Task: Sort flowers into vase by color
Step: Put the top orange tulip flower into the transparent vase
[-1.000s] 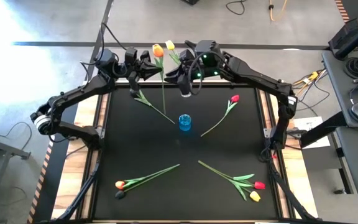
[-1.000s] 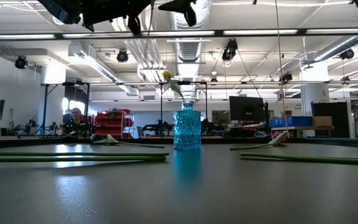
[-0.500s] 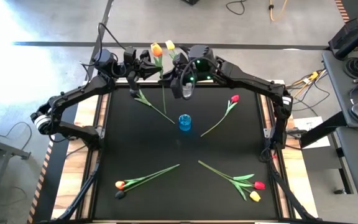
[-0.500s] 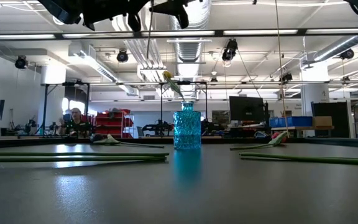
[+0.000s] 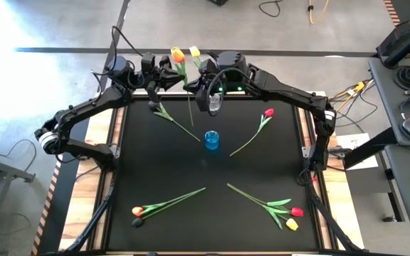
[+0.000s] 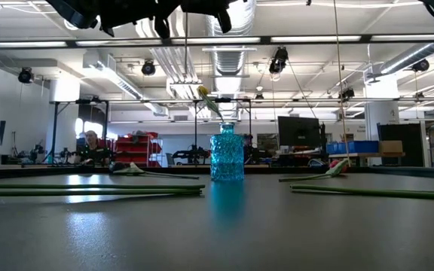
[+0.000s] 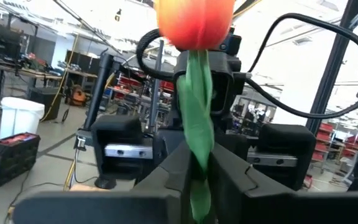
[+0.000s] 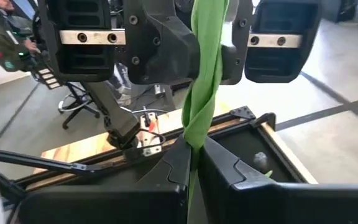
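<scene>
We pinch the orange-headed artificial tulip's [image 5: 179, 55] green stem with both left gripper [image 7: 199, 163] and right gripper [image 8: 194, 158], apparently enabling handover toward the clear glass vase [image 5: 212, 139].

A: What do I have for flowers?
B: I see an orange tulip [image 5: 179, 55] upright, its stem pinched at the table's far edge. A yellow one [image 5: 195, 51] sits in the clear vase [image 5: 212, 139].
A: And the others?
B: A red tulip [image 5: 268, 112] lies to the vase's right. Four more lie flat near me.
</scene>
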Available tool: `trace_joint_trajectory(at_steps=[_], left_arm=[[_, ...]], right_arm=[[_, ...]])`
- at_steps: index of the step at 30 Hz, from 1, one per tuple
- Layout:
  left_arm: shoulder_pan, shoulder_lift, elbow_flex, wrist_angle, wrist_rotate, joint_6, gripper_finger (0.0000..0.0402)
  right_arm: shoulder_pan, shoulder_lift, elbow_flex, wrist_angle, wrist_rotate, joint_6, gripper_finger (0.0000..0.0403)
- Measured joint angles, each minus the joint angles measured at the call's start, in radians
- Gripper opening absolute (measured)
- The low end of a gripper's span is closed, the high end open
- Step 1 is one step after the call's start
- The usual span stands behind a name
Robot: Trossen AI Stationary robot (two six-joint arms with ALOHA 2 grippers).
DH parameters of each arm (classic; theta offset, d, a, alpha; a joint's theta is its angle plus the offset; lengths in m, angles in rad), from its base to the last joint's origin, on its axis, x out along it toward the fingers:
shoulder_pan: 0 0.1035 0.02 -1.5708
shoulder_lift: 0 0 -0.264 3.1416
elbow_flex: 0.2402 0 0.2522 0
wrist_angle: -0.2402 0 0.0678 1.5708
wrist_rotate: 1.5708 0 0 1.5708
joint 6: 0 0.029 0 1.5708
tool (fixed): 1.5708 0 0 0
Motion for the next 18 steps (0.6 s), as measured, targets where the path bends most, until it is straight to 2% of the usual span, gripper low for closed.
trace_joint_trajectory(at_steps=[4, 9, 13, 18], left_arm=[[0.002, -0.007, -0.002, -0.015, 0.001, 0.000, 0.0069], [0.009, -0.014, -0.004, -0.097, 0.001, 0.034, 0.0103], [0.010, -0.027, -0.019, -0.124, -0.005, 0.076, 0.0112], [0.011, -0.059, -0.053, -0.140, -0.036, 0.124, 0.0107]], right_arm=[[-0.010, -0.030, 0.001, -0.006, 0.054, -0.045, 0.0014], [-0.044, -0.079, 0.001, -0.078, 0.176, -0.114, 0.0013], [-0.091, -0.110, -0.014, -0.120, 0.207, -0.154, 0.0013], [-0.165, -0.137, -0.098, -0.120, 0.212, -0.206, 0.0012]])
